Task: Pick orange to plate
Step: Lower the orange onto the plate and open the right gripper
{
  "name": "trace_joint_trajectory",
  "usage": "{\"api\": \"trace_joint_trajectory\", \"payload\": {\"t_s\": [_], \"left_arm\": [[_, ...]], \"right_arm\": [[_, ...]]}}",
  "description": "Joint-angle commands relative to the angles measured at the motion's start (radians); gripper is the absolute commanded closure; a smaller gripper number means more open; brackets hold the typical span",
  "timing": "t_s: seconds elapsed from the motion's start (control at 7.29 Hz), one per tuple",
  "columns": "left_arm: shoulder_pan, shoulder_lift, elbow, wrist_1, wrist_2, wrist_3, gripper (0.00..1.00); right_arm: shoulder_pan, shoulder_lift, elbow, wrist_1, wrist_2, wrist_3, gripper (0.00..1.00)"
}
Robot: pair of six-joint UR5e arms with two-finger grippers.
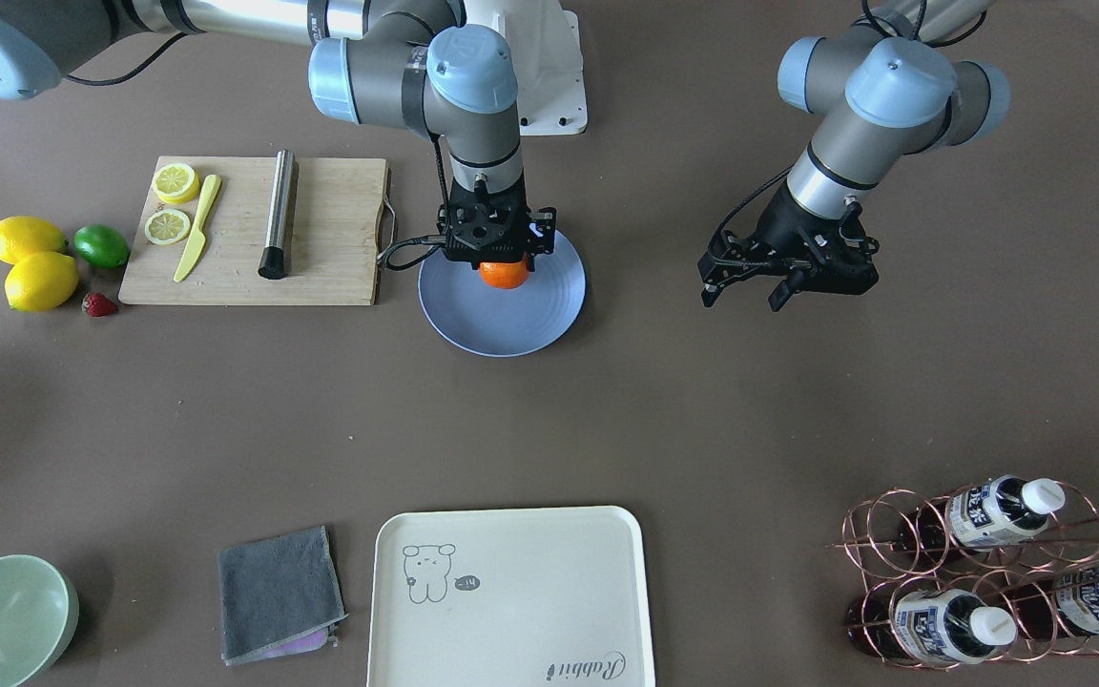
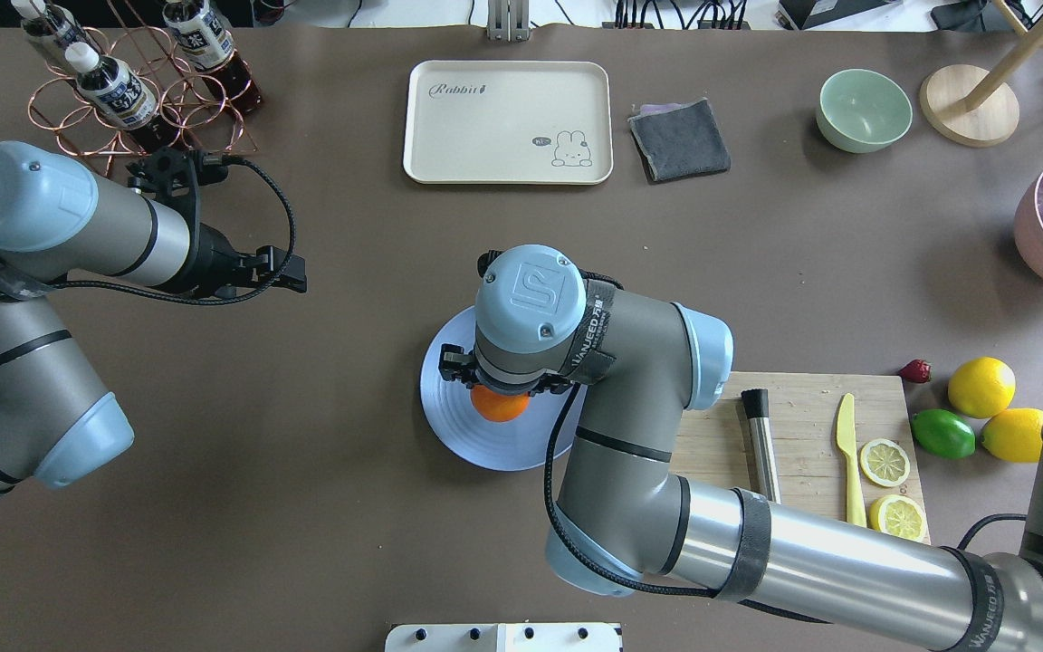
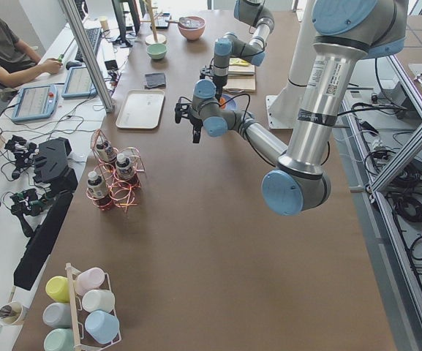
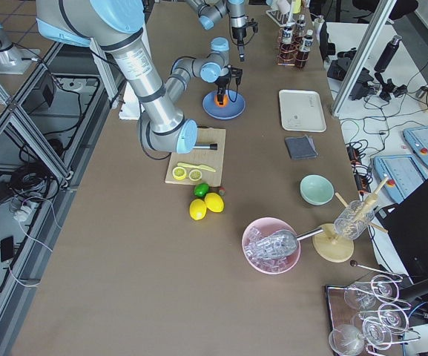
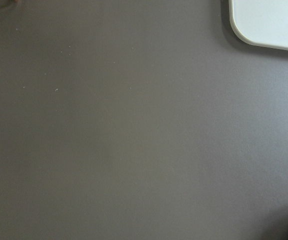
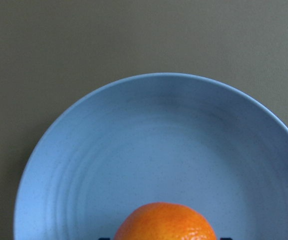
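orange (image 1: 504,275): round, bright, over plate's robot-side half | plate (image 1: 502,326): periwinkle-blue, round, flat

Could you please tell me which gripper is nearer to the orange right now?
The right. The right gripper is directly above the orange, over the plate; the left gripper hangs over the table, well off to the robot's left.

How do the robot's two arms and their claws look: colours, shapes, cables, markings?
The left arm and the right arm are silver-grey tubes with rounded light-blue joint caps. The right arm wears black straps, one with pale lettering, and a cap bears an embossed logo. The left claw and the right claw are black and angular, each fed by a looping black cable.
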Motion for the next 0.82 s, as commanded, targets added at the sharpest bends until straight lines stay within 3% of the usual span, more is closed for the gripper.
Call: {"api": "trace_joint_trajectory", "payload": {"t_s": [0.0,0.27,0.41,0.55,0.69], "left_arm": [[0.000,0.008,-0.007,0.000,0.000,0.003,0.03],[0.000,0.006,-0.008,0.001,0.000,0.005,0.03],[0.000,0.003,-0.007,0.001,0.000,0.003,0.03],[0.000,0.003,-0.007,0.001,0.000,0.003,0.03],[0.000,0.000,-0.007,0.001,0.000,0.000,0.03]], "right_arm": [[0.002,0.000,-0.027,0.028,-0.001,-0.005,1.00],[0.000,-0.006,-0.027,0.033,-0.001,-0.006,1.00],[0.000,-0.005,-0.027,0.033,-0.001,-0.003,0.61],[-0.003,-0.008,-0.027,0.033,-0.002,0.003,0.01],[-0.001,-0.006,-0.024,0.035,-0.001,-0.003,0.00]]}}
